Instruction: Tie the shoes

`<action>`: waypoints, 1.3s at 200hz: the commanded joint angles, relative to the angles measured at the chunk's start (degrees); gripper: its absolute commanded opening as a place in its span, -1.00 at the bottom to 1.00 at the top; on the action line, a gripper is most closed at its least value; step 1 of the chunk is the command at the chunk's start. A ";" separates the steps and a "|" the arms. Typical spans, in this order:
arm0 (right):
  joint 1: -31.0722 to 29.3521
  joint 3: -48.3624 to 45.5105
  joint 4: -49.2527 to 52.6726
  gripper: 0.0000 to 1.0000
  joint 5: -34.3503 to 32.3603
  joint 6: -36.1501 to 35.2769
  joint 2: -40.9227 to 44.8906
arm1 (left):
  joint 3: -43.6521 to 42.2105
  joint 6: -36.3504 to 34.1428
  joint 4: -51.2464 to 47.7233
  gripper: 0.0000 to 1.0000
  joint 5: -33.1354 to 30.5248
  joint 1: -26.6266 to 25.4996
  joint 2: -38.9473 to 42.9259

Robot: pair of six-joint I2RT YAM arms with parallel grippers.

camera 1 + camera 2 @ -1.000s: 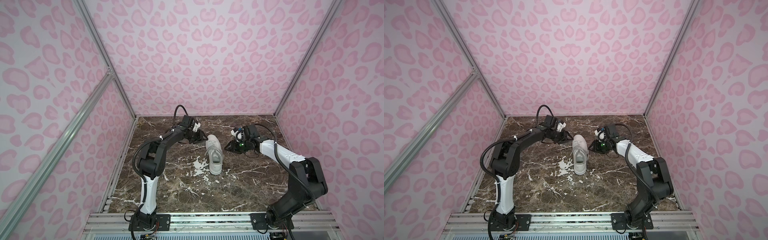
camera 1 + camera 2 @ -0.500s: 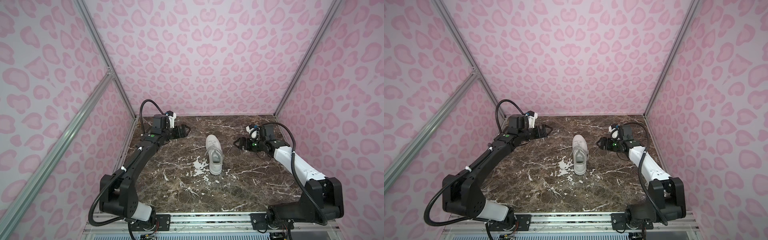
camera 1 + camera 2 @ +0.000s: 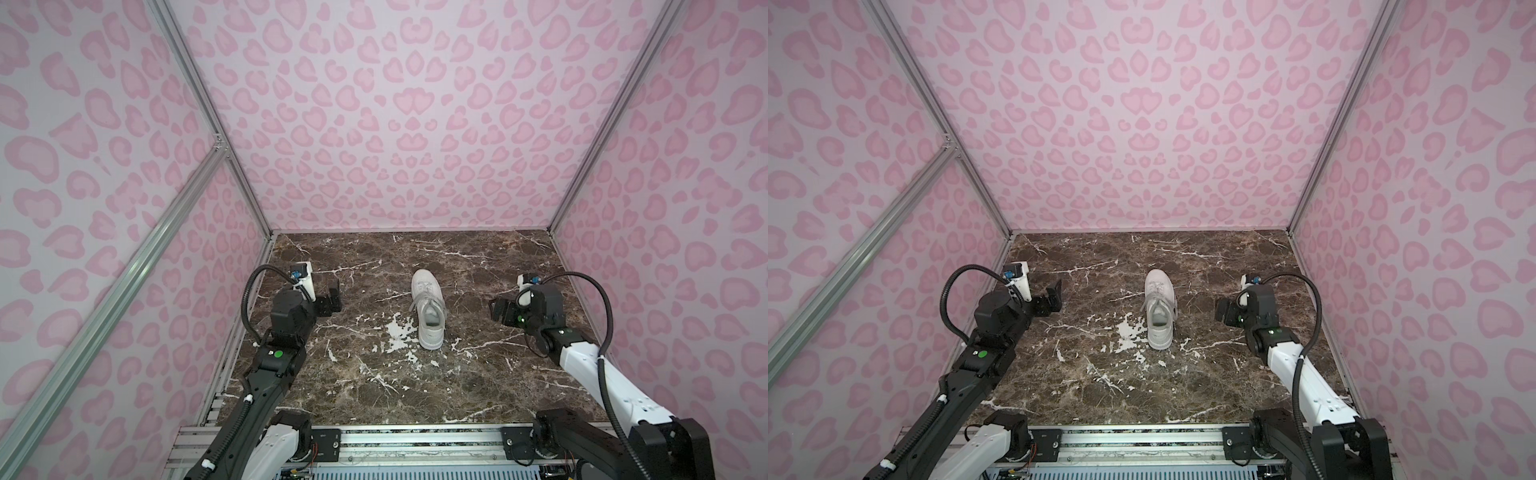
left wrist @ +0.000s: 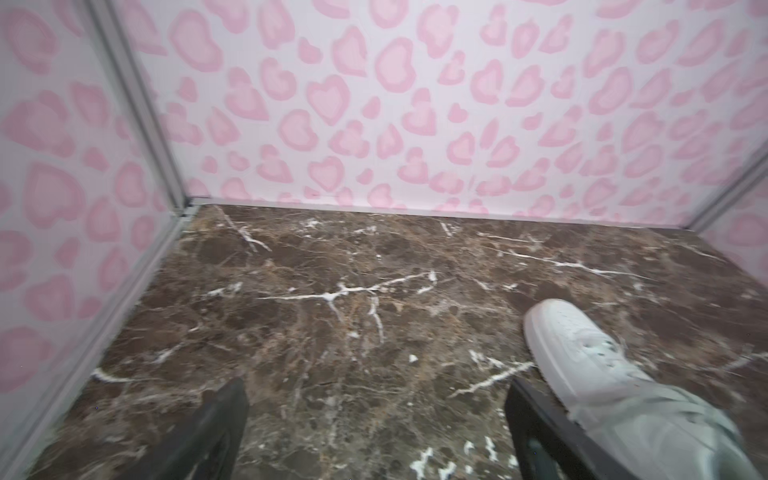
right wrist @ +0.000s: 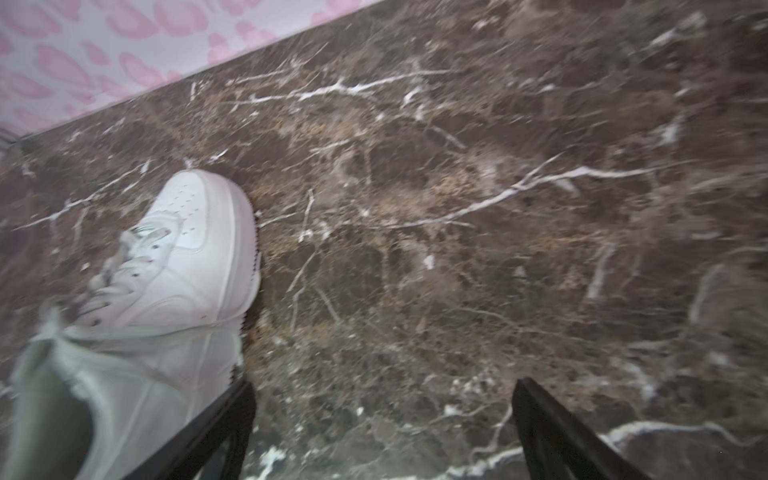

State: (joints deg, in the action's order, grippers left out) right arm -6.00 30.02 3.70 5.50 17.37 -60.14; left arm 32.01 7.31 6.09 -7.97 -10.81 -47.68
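Shoe (image 3: 428, 309) stands upright on its sole near the middle of the marble table (image 3: 374, 386), toe toward the back wall (image 3: 395, 124) and heel toward the robot base; both top views agree. Laces (image 3: 417, 300) sit bunched over the tongue and instep. Whether they are knotted cannot be told, since the top views are too small and both wrist views are blurred. Left pincer (image 3: 333, 297) is on the left side of the table, close to the side wall and well apart from the shoe. Its jaws stand wide and hold nothing. In the left wrist view its two dark fingers (image 4: 224, 419) frame bare marble, with the front of the shoe (image 4: 615, 386) lying outside one finger, apart from it. Right pincer (image 3: 500, 309) is on the right side of the table, level with the shoe's opening and also well apart from it. Its jaws likewise stand wide and hold nothing. In the right wrist view its fingers (image 5: 232, 419) frame bare marble, and the shoe (image 5: 166, 282) lies outside them, toe cap sharp and heel part blurred. Neither pincer touches the table
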 commanded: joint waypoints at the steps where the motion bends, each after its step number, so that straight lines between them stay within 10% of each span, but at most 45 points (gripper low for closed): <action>1: 0.11 -7.91 -22.54 0.96 -18.10 -4.53 2.02 | -4.70 -4.81 10.01 0.96 -10.54 0.34 0.88; 49: 2.09 -12.32 -39.87 0.96 -25.17 -14.38 -8.15 | -13.65 -5.93 25.66 0.96 -7.90 2.69 -4.49; 129: 5.24 -17.77 -77.30 1.00 -14.38 -15.27 -30.48 | -20.40 -5.03 48.06 0.96 -4.04 6.82 -20.72; 187: 4.95 -12.90 -64.27 1.00 -10.25 -16.76 -28.25 | -20.63 -6.61 63.47 0.94 10.40 11.76 -36.08; 213: 5.05 -9.54 -57.72 1.00 -9.27 -17.02 -28.16 | -12.26 -4.78 48.31 0.94 8.86 13.02 -36.88; 260: 5.35 -9.56 -57.12 1.00 -9.69 -16.46 -27.93 | -12.83 -4.32 48.89 0.95 5.87 12.61 -36.48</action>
State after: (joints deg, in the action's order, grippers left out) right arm -0.62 20.38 -54.08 -4.27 0.86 -87.94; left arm 18.76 2.61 55.29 -1.34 1.87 -84.12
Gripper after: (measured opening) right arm 0.998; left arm 0.972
